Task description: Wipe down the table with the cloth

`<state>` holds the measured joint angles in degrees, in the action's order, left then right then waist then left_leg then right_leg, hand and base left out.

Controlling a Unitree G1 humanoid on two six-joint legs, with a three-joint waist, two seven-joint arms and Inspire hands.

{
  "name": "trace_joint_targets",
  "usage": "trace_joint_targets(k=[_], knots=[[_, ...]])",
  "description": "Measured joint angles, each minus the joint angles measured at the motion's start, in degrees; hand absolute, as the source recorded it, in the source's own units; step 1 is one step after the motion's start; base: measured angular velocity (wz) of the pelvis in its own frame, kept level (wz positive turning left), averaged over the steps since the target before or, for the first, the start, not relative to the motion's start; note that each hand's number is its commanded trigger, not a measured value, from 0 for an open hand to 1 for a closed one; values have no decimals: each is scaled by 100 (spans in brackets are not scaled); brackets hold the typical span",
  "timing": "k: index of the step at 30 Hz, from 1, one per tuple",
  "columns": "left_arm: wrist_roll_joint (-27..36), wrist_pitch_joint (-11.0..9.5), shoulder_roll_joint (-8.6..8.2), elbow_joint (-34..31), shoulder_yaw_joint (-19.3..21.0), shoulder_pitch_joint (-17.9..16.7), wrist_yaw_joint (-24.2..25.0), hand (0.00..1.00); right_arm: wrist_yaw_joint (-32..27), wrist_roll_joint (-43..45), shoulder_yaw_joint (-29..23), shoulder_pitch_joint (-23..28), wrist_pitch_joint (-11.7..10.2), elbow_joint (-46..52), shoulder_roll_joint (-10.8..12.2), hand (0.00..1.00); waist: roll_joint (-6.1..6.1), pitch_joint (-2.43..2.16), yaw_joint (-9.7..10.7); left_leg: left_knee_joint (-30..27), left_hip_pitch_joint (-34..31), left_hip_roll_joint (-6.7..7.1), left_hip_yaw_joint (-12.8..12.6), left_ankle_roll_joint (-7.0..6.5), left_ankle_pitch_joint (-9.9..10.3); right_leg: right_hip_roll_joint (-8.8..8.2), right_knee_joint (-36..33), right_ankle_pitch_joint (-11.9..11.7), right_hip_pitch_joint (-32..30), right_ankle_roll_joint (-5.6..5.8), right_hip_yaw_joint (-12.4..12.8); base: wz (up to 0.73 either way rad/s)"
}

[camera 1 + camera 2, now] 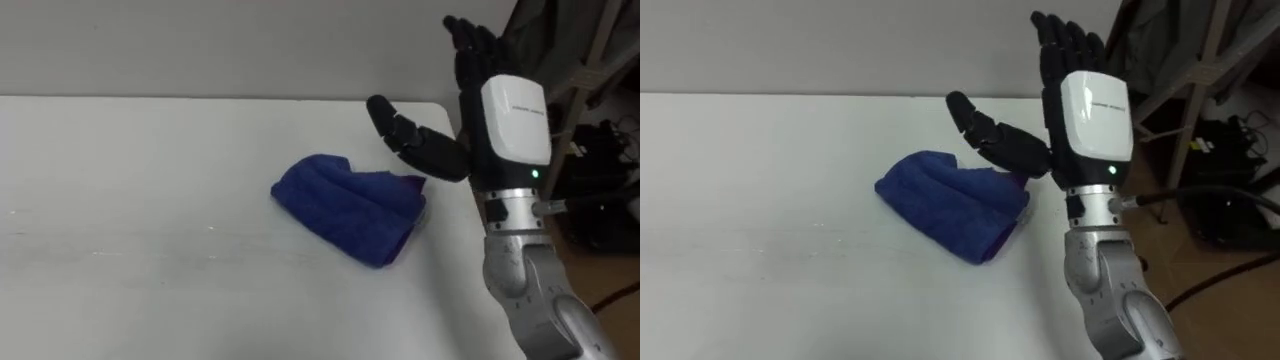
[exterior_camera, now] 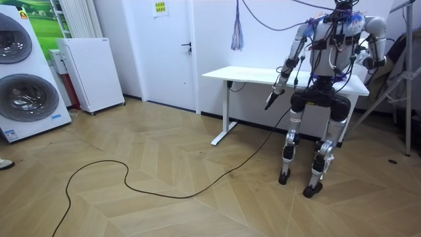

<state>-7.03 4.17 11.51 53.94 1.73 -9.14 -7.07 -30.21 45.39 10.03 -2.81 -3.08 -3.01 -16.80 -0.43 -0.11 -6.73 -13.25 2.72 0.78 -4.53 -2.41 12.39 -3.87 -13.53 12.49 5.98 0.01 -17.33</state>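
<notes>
In the left eye view, a blue cloth lies in a soft heap on the white table, near the table's right edge. The right hand is up beside it, wide open, with its fingers straight and pointing away and its thumb sticking out to the left. It holds nothing.

In the room view, the robot stands close at the table's long side with its back to the camera. Its left hand hangs low on the room view's left, in front of the table (it is too small there to tell how it is held). Two washing machines stand far off on the room view's left.

In the right eye view, the thumb is just over the right end of the cloth. I cannot tell if it touches.
</notes>
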Motion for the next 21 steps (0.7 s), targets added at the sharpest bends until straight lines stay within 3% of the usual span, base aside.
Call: trace_joint_targets(k=[10, 13, 18, 21], knots=[[63, 51, -21, -114, 296, -135, -7, 0, -482, -953, -940, 600, 68, -418, -120, 0, -12, -7, 112, 63, 70, 5, -37, -30, -18, -24, -2, -10, 30, 31, 41, -1], [59, 55, -32, -113, 404, -242, -5, 0, -595, -1464, -1101, 665, 74, -1157, -115, 0, 6, 4, 224, 77, 92, -4, -50, -32, -16, -23, -2, -9, 34, 33, 67, -7], [70, 57, -31, -113, 502, -382, -5, 0, -713, -2416, -1421, 839, 342, -2149, -108, 0, 16, -3, 360, 109, 165, -2, -146, -32, -16, -28, -3, 1, 62, 51, 123, -7], [64, 56, -33, -113, 507, -425, -6, 0, -845, -2785, -1459, 958, 308, -2654, -97, 0, -17, 3, 453, 109, 190, -3, -151, -35, -14, -28, 6, 6, 80, 58, 166, -4]])
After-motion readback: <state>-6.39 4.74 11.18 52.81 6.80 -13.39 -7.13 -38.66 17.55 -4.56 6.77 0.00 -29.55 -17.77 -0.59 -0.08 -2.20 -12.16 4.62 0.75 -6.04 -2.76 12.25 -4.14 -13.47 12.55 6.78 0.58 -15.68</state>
